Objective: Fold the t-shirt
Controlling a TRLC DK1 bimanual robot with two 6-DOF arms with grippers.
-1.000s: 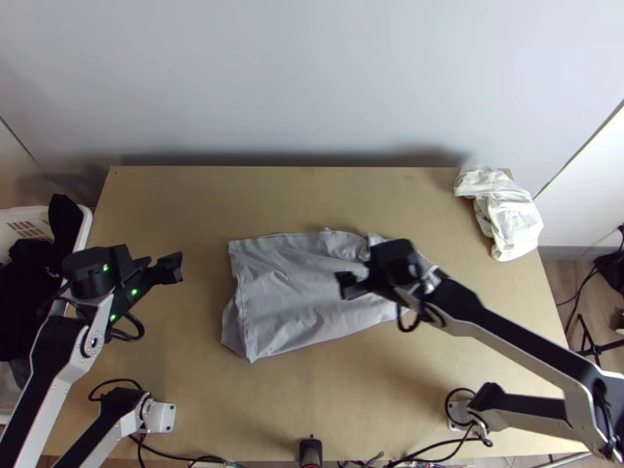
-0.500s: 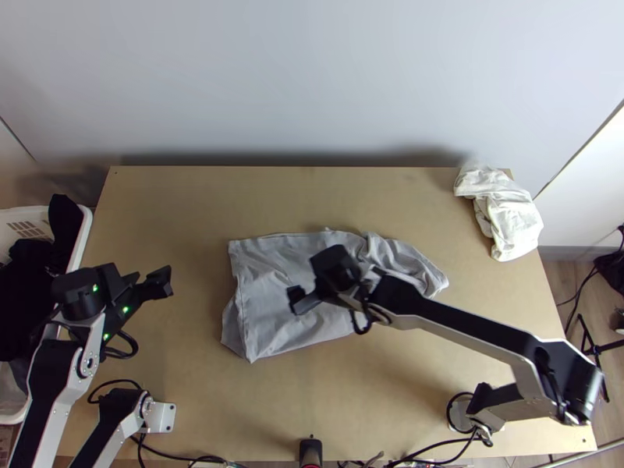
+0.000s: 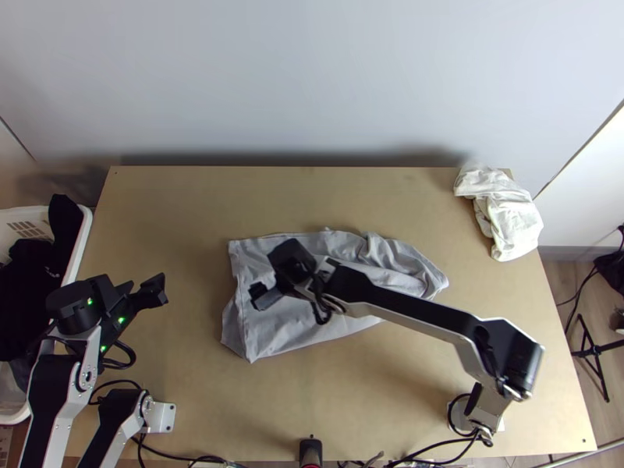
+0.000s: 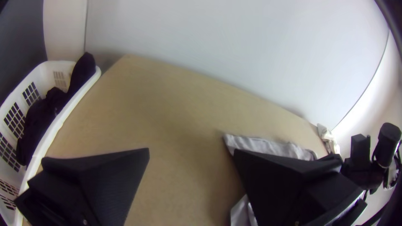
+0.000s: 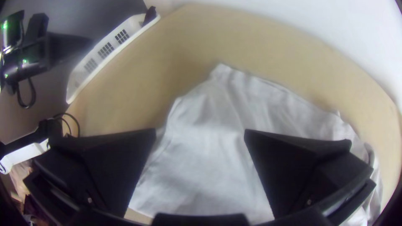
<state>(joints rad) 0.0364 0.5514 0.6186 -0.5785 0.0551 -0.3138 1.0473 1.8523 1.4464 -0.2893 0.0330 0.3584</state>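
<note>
Hovering over the grey t-shirt [image 3: 273, 334], rumpled on the middle of the counter [image 3: 183, 214], the right claw [image 3: 262, 296] has its fingers apart, as does the left claw [image 3: 153, 291], away to the left.

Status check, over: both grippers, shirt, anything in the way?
Left gripper open, off the shirt. Right gripper open above grey t-shirt. T-shirt rumpled at right end. White cloth at far right corner, apart from it.
</note>
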